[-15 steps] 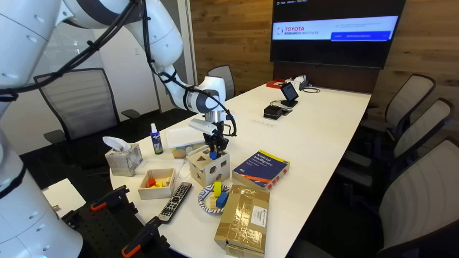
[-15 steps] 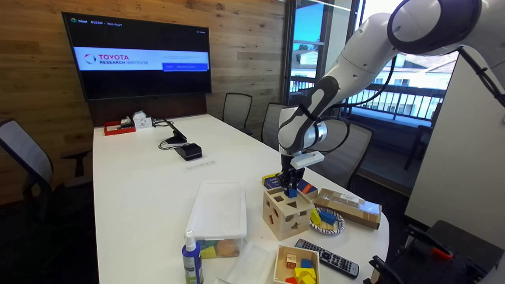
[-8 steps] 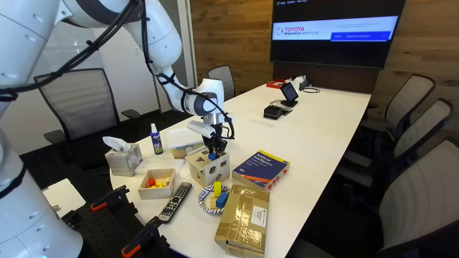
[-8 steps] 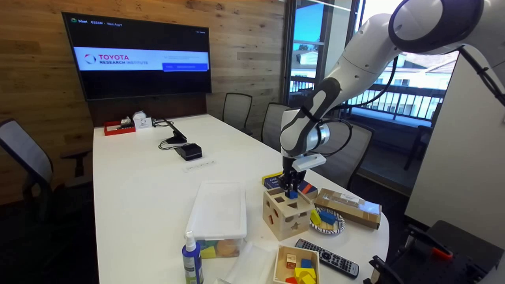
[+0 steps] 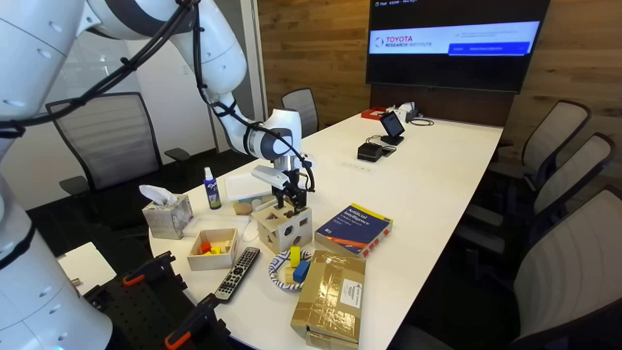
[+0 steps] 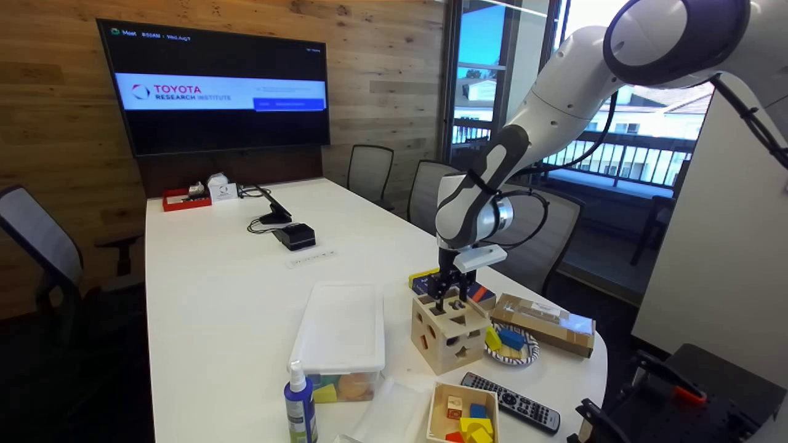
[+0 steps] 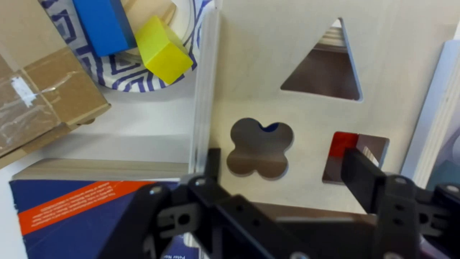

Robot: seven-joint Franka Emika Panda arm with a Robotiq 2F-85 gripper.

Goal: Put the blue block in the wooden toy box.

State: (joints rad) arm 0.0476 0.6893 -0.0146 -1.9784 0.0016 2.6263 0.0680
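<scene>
- Claw [image 7: 283, 163]: wide open over the top of the wooden toy box [image 7: 305, 111] in the wrist view; my fingers [image 7: 366, 181] stand well apart, holding nothing.
- Finger on frame R overlaps the box's rect. hole; can't tell if its tip dips in.
- Blue block [image 7: 270, 127]: inside the box, just a sliver showing thru the 4-lobed hole approx. mid-frame; rest hidden.
- Red piece [image 7: 339, 142] shows thru the rect. hole, R of ctr.
- Upper L, wrist view: patterned dish [image 7: 118, 72] w/ another blue piece [image 7: 104, 27] & a yellow block [image 7: 163, 50].
- L edge: cardboard box [image 7: 39, 82], partly cropped; lower L, dark-blue book [image 7: 72, 233].
- In an exterior view, lower L: wooden tray [image 5: 211, 263] w/ small blocks [image 5: 215, 251], remote [image 5: 237, 273] just to its R.
</scene>
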